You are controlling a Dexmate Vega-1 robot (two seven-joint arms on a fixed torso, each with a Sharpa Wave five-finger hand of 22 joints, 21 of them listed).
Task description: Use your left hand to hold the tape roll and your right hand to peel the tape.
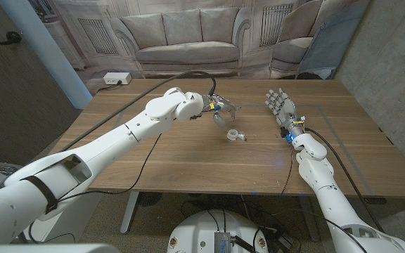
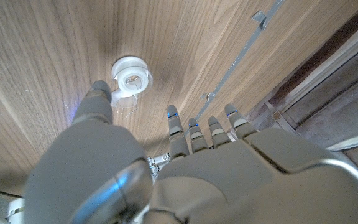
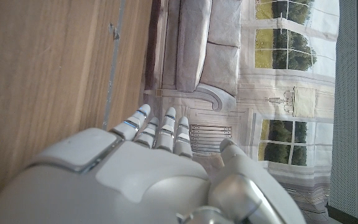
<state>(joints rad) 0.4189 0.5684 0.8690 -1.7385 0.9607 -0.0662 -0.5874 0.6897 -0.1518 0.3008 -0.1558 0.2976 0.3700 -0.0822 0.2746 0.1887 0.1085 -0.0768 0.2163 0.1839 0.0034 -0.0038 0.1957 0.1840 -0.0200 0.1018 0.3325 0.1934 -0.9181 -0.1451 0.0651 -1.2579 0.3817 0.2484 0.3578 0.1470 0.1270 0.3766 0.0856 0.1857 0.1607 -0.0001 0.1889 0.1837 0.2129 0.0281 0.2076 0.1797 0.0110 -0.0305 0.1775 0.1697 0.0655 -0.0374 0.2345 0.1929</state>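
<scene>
Clear tape roll [image 1: 235, 135] lies on wooden table [image 1: 188, 161] at frame centre. Left hand [image 1: 220, 107] hovers just above-left, fingers apart, empty. Right hand [image 1: 280, 105] upright at right, fingers spread, empty. Reach step; next, left hand must lower and grip roll.

Tape roll [image 1: 235, 135] too small in head view; loose end unclear.

Legible text, labels, brands, numbers, signs: none were found. The tape roll [image 1: 235, 135], the wooden surface [image 1: 188, 158] and the printed backdrop [image 1: 188, 35] at the frame's top carried no readable marking.
</scene>
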